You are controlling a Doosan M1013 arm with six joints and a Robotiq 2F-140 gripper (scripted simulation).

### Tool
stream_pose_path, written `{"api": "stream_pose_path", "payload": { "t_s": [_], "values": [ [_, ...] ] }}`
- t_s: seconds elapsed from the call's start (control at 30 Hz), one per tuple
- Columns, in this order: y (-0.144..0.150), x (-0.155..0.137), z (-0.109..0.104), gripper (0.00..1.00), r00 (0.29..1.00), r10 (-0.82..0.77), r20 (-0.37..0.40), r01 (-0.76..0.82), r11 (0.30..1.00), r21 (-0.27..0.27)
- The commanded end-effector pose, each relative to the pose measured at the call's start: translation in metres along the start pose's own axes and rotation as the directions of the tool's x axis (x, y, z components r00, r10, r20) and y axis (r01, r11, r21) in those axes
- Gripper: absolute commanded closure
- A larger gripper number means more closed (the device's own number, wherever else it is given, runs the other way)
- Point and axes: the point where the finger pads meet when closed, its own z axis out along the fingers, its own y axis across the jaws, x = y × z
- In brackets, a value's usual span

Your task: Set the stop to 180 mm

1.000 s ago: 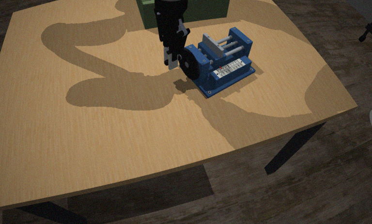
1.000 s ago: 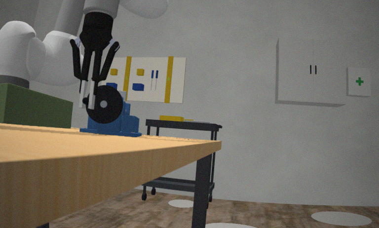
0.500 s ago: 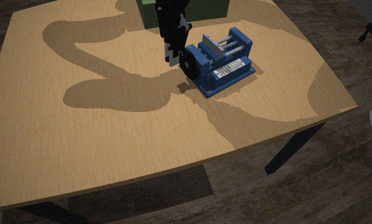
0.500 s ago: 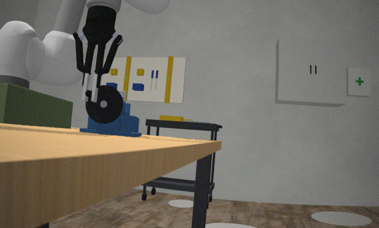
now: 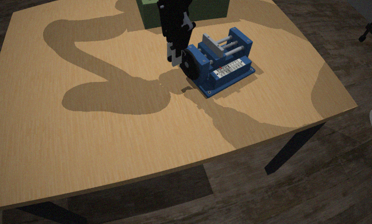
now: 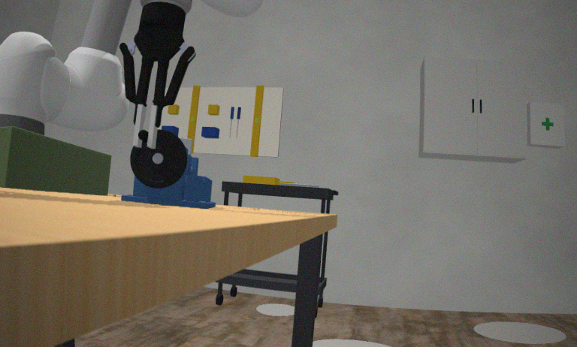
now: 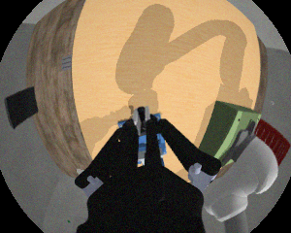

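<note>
The handwheel (image 5: 193,69) (image 6: 159,173) is a black disc on the near end of the blue vise-like fixture (image 5: 206,87) (image 6: 197,190). My gripper (image 5: 173,60) (image 6: 144,142) (image 7: 143,112) is shut on the handwheel's small black knob (image 6: 143,135), which sits at the upper left of the disc in the exterior view. The stop, a grey plate (image 5: 212,45), stands upright on a blue carriage on the rods. A red pointer (image 5: 220,67) is in the left part of the white scale (image 5: 233,67); its numbers are too small to read. In the wrist view the fingers and arm hide most of the fixture.
A green block (image 5: 211,8) (image 6: 55,164) (image 7: 219,127) stands behind the gripper, under the robot's base. The fixture is on the wooden table (image 5: 109,144) (image 6: 170,249). A dark cart (image 6: 297,191) stands beyond the table, by the wall.
</note>
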Motion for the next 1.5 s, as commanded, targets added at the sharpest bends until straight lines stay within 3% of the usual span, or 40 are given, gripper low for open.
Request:
{"api": "stream_pose_path", "payload": {
  "t_s": [0.0, 1.47],
  "values": [
    [-0.003, 0.0, -0.001, 0.96, 1.0, 0.0, 0.0, 0.0, 1.0, 0.002],
    [-0.021, 0.0, -0.005, 0.96, 1.0, 0.0, 0.0, 0.0, 1.0, 0.002]
  ]
}}
